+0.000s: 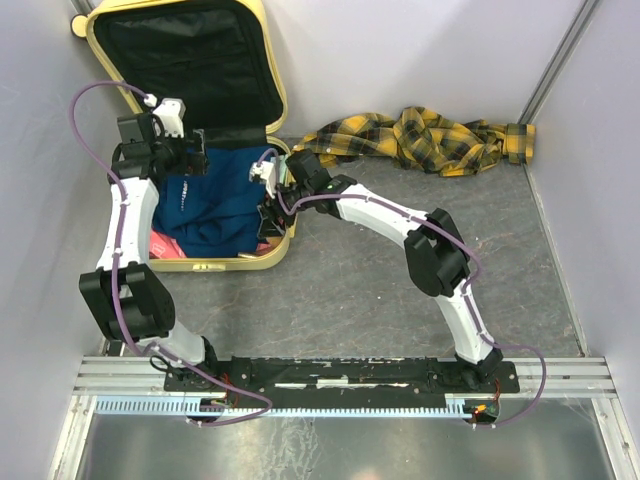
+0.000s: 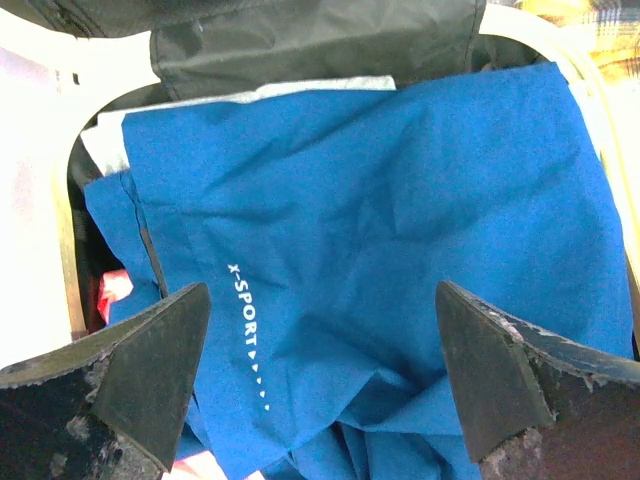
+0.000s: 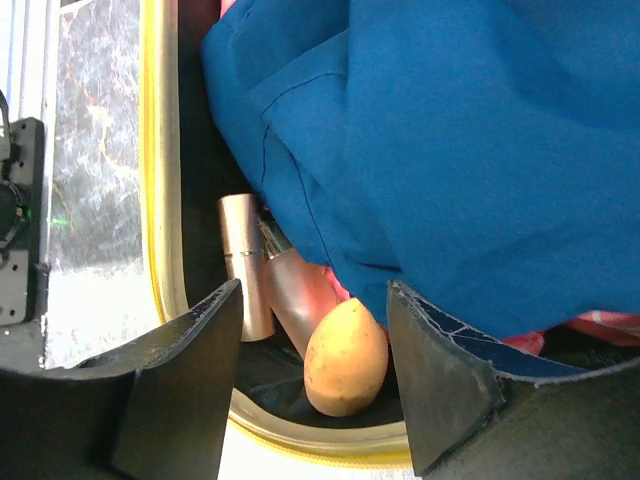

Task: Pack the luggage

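The pale-yellow luggage lies open at the far left, its black-lined lid standing up. A blue garment printed "X-SPORT" fills the lower half. My left gripper hangs open and empty over the garment. My right gripper is open and empty at the case's near right corner. Between its fingers, below, lie a tan egg-shaped object and a rose-gold bottle, both beside the blue garment. The yellow rim runs beside them.
A yellow-and-black plaid cloth lies crumpled on the grey table against the back wall, right of the case. A pink item shows in the case's near left corner. White walls close in on the left, back and right.
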Action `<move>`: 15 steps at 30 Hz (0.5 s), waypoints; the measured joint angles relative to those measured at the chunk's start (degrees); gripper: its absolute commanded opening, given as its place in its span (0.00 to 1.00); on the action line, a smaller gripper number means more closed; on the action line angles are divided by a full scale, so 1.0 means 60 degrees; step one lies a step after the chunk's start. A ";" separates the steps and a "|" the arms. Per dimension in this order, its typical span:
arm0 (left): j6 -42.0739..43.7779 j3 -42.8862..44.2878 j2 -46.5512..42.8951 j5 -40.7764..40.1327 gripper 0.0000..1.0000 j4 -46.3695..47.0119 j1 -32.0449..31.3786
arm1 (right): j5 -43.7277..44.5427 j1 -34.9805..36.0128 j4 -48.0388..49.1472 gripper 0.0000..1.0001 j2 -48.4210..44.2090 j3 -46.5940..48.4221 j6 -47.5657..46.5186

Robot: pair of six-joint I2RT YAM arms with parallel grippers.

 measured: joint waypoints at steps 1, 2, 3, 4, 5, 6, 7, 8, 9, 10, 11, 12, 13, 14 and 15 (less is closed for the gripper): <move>0.0066 0.0138 0.0076 0.0018 0.99 -0.0084 0.0000 | -0.0007 -0.0044 0.0066 0.67 -0.0029 0.0000 0.0189; 0.0113 0.0328 0.0186 0.0073 0.99 -0.0204 0.0000 | -0.0015 -0.0102 0.0142 0.67 -0.0055 0.0000 0.0404; 0.0164 0.0590 0.0331 0.0164 0.99 -0.0328 0.0000 | -0.0036 -0.0175 0.0240 0.67 -0.0084 0.0000 0.0637; 0.0175 0.0878 0.0484 0.0240 0.99 -0.0393 0.0000 | -0.0044 -0.0262 0.0364 0.67 -0.0117 0.0000 0.0874; 0.0175 0.1147 0.0619 0.0310 0.99 -0.0408 0.0000 | -0.0051 -0.0368 0.0466 0.67 -0.0153 0.0000 0.1078; 0.0175 0.1366 0.0703 0.0423 0.99 -0.0328 0.0000 | -0.0055 -0.0481 0.0586 0.67 -0.0197 0.0000 0.1271; 0.0175 0.1523 0.0747 0.0506 0.99 -0.0204 0.0000 | -0.0062 -0.0659 0.0736 0.68 -0.0259 0.0000 0.1504; 0.0175 0.1632 0.0761 0.0594 0.99 -0.0106 0.0000 | -0.0062 -0.0805 0.0816 0.68 -0.0313 0.0000 0.1647; 0.0171 0.1807 0.0801 0.0710 1.00 0.0029 0.0000 | -0.0055 -0.0980 0.0903 0.68 -0.0386 0.0000 0.1807; 0.0160 0.2127 0.0896 0.0805 0.99 0.0215 0.0000 | -0.0036 -0.1158 0.0987 0.68 -0.0474 0.0000 0.1942; 0.0120 0.2415 0.1016 0.0900 0.98 0.0379 0.0000 | -0.0007 -0.1330 0.1082 0.68 -0.0583 -0.0015 0.2076; 0.0015 0.2929 0.1253 0.0994 0.97 0.0506 0.0000 | 0.0022 -0.1479 0.1184 0.68 -0.0703 -0.0066 0.2164; -0.0164 0.3504 0.1548 0.1082 0.96 0.0681 0.0000 | 0.0047 -0.1606 0.1249 0.68 -0.0805 -0.0109 0.2248; -0.0393 0.4189 0.1920 0.1217 0.93 0.0925 0.0000 | 0.0087 -0.1778 0.1351 0.68 -0.0943 -0.0189 0.2335; -0.0696 0.4819 0.2291 0.1330 0.91 0.1239 0.0000 | 0.0113 -0.1923 0.1410 0.68 -0.1067 -0.0266 0.2412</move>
